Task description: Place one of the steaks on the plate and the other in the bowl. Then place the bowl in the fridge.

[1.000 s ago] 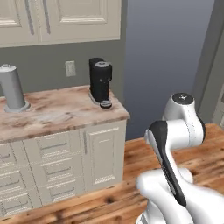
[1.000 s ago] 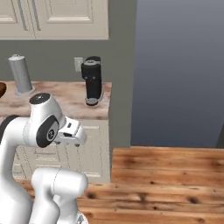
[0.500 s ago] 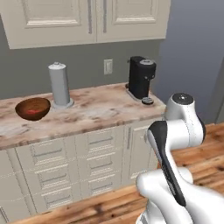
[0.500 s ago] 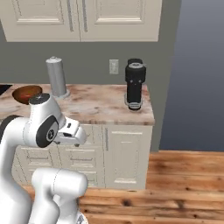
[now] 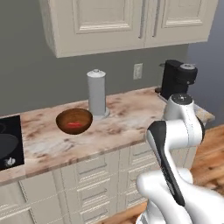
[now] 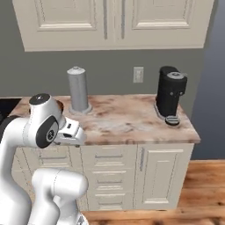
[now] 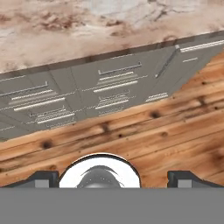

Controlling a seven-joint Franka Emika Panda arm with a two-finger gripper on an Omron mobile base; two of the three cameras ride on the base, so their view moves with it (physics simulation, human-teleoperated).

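A small dark reddish-brown bowl (image 5: pixel 74 121) stands on the marbled counter (image 5: pixel 127 118) in the left base view. One red steak (image 5: pixel 75 125) lies inside it. My arm is folded in front of the counter, apart from the bowl. In the hand view my gripper (image 7: pixel 112 178) is open with nothing between its fingertips (image 7: pixel 43 177), and it points down at the drawer fronts (image 7: pixel 109 83) and the wooden floor (image 7: pixel 166 131). The plate is out of view. A tall flat grey face (image 6: pixel 216 88) rises past the counter's right end; I cannot tell whether it is the fridge.
A grey cylinder (image 5: pixel 97 92) (image 6: pixel 78 89) stands behind the bowl. A black coffee machine (image 5: pixel 177 78) (image 6: pixel 170 94) sits near the counter's right end. A black cooktop (image 5: pixel 8 144) lies at the far left. Cream wall cabinets (image 6: pixel 114 22) hang above.
The whole picture has slid right in both base views, so the base has driven left along the counter. The bowl has come into view. The gripper stays open.
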